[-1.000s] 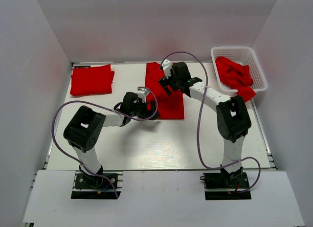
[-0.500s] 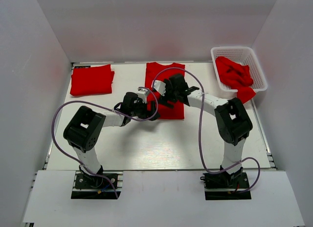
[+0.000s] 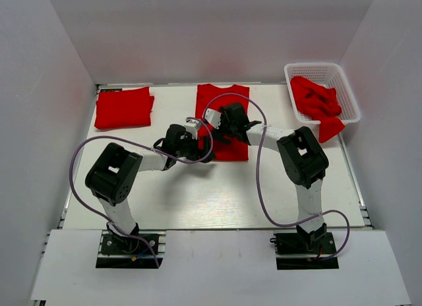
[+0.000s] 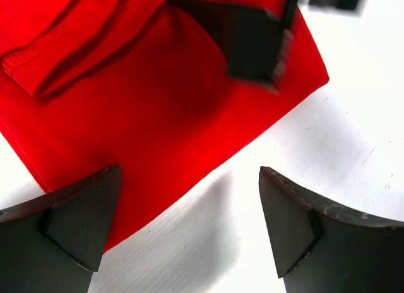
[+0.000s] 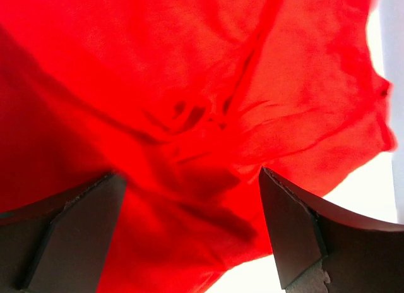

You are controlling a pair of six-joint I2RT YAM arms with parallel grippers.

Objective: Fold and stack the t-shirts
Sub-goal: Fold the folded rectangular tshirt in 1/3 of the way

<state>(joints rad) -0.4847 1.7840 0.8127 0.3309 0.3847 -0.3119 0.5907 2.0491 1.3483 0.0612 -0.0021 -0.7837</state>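
Note:
A red t-shirt [image 3: 224, 98] lies partly folded at the middle of the white table [image 3: 198, 194]. My left gripper [image 3: 206, 152] is open and empty just above the table at the shirt's near left edge. In the left wrist view [image 4: 189, 227] its fingers straddle the cloth's edge [image 4: 158, 110]. My right gripper [image 3: 219, 129] is open, low over the shirt's middle. In the right wrist view [image 5: 189, 233] wrinkled red cloth [image 5: 189, 116] fills the space between the jaws, not pinched. One right finger [image 4: 252, 40] shows in the left wrist view.
A folded red t-shirt [image 3: 123, 107] lies at the far left. A white lattice basket [image 3: 349, 95] at the far right holds crumpled red t-shirts [image 3: 315, 98], one hanging over its rim. White walls enclose the table.
My right gripper has come from the shirt's far end toward the near left, over its middle. The lifted cloth now lies flat. The left arm has not moved.

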